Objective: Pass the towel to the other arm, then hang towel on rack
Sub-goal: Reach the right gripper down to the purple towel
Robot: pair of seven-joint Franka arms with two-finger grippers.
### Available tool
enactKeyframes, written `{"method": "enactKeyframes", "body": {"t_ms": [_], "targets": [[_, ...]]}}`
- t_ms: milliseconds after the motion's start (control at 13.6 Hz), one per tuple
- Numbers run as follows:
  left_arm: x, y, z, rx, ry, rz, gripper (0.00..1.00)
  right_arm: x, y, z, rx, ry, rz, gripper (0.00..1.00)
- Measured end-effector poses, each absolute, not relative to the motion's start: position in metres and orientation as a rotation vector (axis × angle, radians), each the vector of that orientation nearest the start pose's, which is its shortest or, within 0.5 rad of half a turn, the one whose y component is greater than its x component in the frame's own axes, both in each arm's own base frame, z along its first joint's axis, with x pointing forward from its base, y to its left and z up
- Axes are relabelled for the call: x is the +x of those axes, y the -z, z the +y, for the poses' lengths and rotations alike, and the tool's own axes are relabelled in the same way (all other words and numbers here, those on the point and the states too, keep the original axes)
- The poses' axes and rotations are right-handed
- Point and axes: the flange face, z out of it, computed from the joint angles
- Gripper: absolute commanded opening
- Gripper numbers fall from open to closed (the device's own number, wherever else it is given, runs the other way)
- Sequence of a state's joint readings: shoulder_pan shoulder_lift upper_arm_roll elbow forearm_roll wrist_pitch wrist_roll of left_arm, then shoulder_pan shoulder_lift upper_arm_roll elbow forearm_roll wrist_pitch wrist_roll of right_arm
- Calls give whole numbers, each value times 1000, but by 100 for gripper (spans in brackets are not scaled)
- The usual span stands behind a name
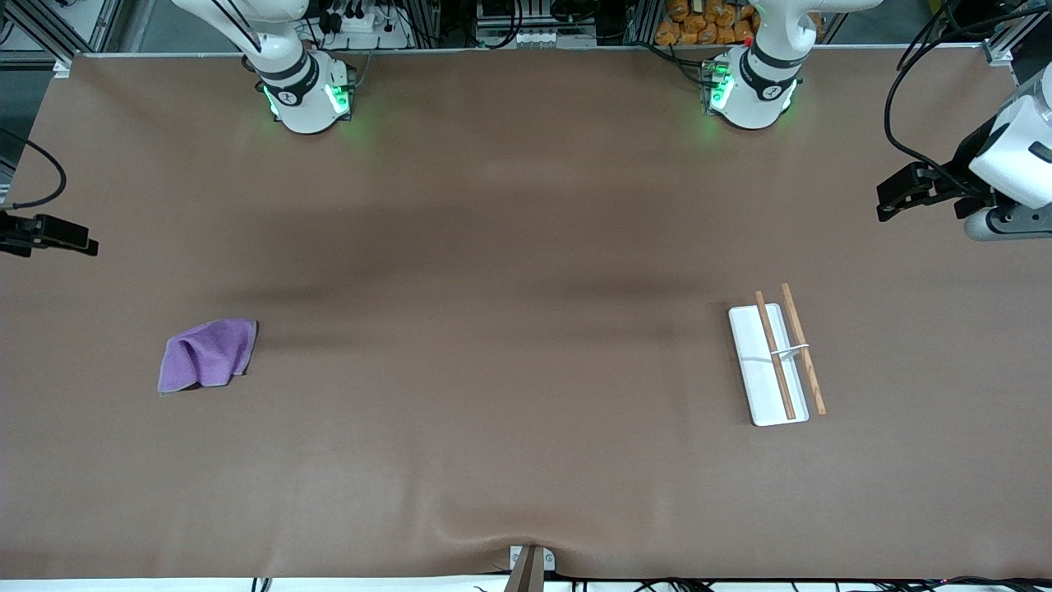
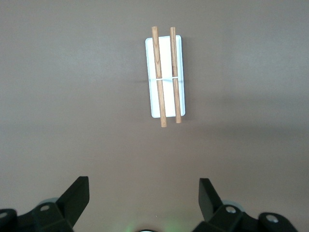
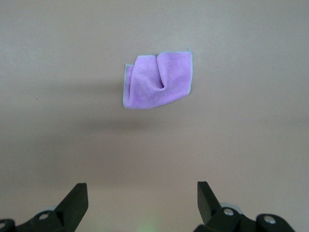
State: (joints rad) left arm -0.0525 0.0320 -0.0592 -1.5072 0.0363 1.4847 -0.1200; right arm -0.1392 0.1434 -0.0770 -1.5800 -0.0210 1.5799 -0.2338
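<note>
Your rack (image 1: pixel 771 362) sits lower right of the front view; the soft, light towel (image 1: pixel 207 354) lies lower left. Pinch its raised fold. Both grippers, left (image 2: pixel 144 194) and right (image 3: pixel 142 195), have fingers apart.

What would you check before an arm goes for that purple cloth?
1. Towel lies free on the table, nothing on it: ok.
2. Right end effector is open, empty and up over bare table with the towel in its camera's sight: ok.
3. Left end effector is open and empty, ready to take the towel later: ok.
4. Rack stands toward the left arm's end of the table, both rods bare: ok.
5. Towel lies flat: not ok, it is crumpled, with a fold through the middle.
6. Which edge gives the best grip: cannot tell.
</note>
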Motion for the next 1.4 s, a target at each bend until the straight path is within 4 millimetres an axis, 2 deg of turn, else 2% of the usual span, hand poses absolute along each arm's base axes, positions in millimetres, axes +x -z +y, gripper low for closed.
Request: {"method": "enactKeyframes", "body": {"t_ms": [148, 295, 443, 590, 738, 886, 1107, 1255, 1402], "targets": [[553, -627, -56, -3100, -84, -19, 100, 588, -524, -139, -3143, -187, -23, 100], [554, -626, -53, -3099, -89, -27, 100, 602, -498, -153, -3151, -161, -1, 100], [555, -622, -50, -3098, -100, -37, 100, 620, -458, -168, -3158, -145, 6, 100], [557, -619, -49, -3099, -101, -40, 100, 636, -420, -180, -3163, -131, -65, 100], [559, -618, -49, -3100, -94, -39, 100, 650, -386, -185, -3165, -114, -161, 100], [561, -616, -49, -3100, -93, -39, 100, 658, -352, -175, -3146, -165, -228, 100], [565, -611, -50, -3101, -89, -38, 100, 668, -296, -140, -3118, -255, -316, 100], [568, -607, -50, -3101, -87, -36, 100, 670, -266, -135, -3110, -288, -331, 100], [571, -603, -51, -3102, -91, -34, 100, 669, -248, -140, -3111, -296, -324, 100]]}}
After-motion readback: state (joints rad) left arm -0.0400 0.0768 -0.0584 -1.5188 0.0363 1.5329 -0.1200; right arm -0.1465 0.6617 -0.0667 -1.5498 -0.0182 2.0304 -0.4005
